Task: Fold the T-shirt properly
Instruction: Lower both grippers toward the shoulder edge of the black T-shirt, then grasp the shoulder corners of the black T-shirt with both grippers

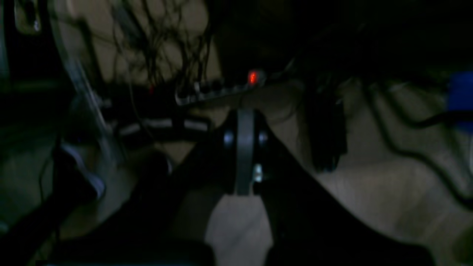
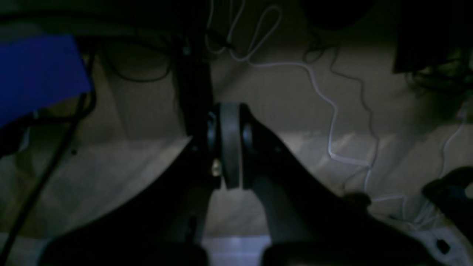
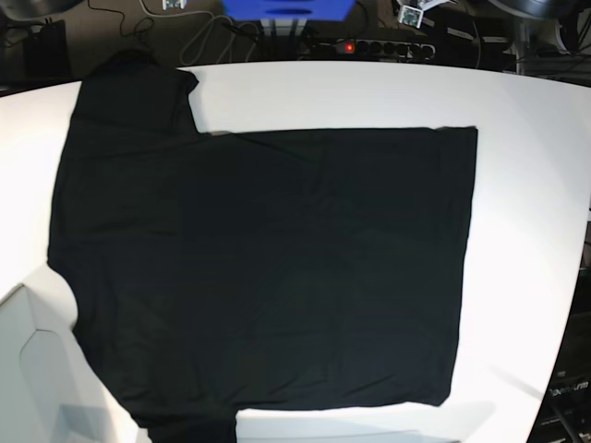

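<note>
The black T-shirt (image 3: 268, 268) lies spread flat on the white table (image 3: 526, 185) in the base view. Its sleeves point to the far left and near left, and its straight hem runs down the right side. The tips of both grippers just show at the far edge of the base view. In the left wrist view my left gripper (image 1: 244, 147) is shut, pads pressed together with nothing between them, over a dim floor. In the right wrist view my right gripper (image 2: 230, 147) is likewise shut and holds nothing. No cloth shows in either wrist view.
Behind the table a power strip (image 3: 369, 46) with a red light and a blue box (image 3: 286, 7) sit among cables. The power strip (image 1: 218, 90), the blue box (image 2: 37, 74) and loose cables (image 2: 332, 111) appear in the wrist views. A white part (image 3: 28, 369) juts in at the near left.
</note>
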You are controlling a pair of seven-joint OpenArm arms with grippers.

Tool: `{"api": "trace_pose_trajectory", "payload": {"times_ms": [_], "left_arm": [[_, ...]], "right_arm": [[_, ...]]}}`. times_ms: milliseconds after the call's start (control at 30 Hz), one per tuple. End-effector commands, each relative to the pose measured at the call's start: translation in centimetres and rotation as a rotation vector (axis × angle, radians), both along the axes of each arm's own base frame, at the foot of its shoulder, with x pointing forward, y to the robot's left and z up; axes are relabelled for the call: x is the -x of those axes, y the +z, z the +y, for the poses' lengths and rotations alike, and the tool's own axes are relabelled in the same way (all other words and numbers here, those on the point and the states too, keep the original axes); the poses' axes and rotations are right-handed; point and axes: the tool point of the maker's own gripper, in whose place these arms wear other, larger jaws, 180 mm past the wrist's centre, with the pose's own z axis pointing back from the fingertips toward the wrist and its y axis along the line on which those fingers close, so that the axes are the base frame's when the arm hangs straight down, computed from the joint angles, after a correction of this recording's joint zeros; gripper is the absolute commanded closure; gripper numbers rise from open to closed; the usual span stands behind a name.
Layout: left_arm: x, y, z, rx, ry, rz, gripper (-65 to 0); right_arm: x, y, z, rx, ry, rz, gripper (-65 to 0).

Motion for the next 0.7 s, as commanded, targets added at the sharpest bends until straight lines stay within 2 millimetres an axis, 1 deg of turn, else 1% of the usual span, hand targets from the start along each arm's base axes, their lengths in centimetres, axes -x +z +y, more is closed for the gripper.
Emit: {"api": "trace_pose_trajectory", "payload": {"times_ms": [0,33,167,300,333,367,467,533,600,667], "left_arm": [[0.3,1.0,-0.2,0.008,-0.011,-0.014,-0.4],[-0.1,1.8,-0.6,0.016,-0.014,-0.033,-0.4],[-2.2,5.2,0.0,0.006,-0.012,-0.122,-0.6],[-4.6,7.9,0.0,0.007,-0.019,-0.206,-0.8],[-5.0,8.5,0.1,0.002,-0.018,-0.224,-2.1],[-5.6,9.2,0.2,-0.001,-0.018,-0.245,-4.3],[-7.1,11.2,0.1,-0.002,-0.021,-0.303,-17.5],[-8.1,12.2,0.0,0.0,-0.022,-0.341,-25.4],[-8.8,13.1,0.0,-0.002,-0.021,-0.37,-30.2],[-9.4,13.6,-0.1,-0.001,-0.023,-0.392,-32.0]], "right_arm": [[0.1,1.1,-0.2,0.007,-0.002,-0.019,0.0],[-0.4,1.9,-0.2,0.008,-0.002,-0.042,0.0],[-3.3,5.9,-0.3,0.013,0.003,-0.15,0.0],[-5.9,8.5,-0.4,0.017,0.007,-0.222,0.0],[-6.5,9.0,-0.4,0.017,0.007,-0.229,0.0],[-7.0,9.6,-0.4,0.017,0.007,-0.229,0.0],[-8.7,11.1,-0.4,0.017,0.007,-0.239,0.0],[-9.4,11.4,-0.4,0.018,0.012,-0.259,0.0],[-9.9,11.3,-0.6,0.022,0.026,-0.269,0.0],[-9.8,11.3,-0.8,0.025,0.037,-0.267,0.0]]}}
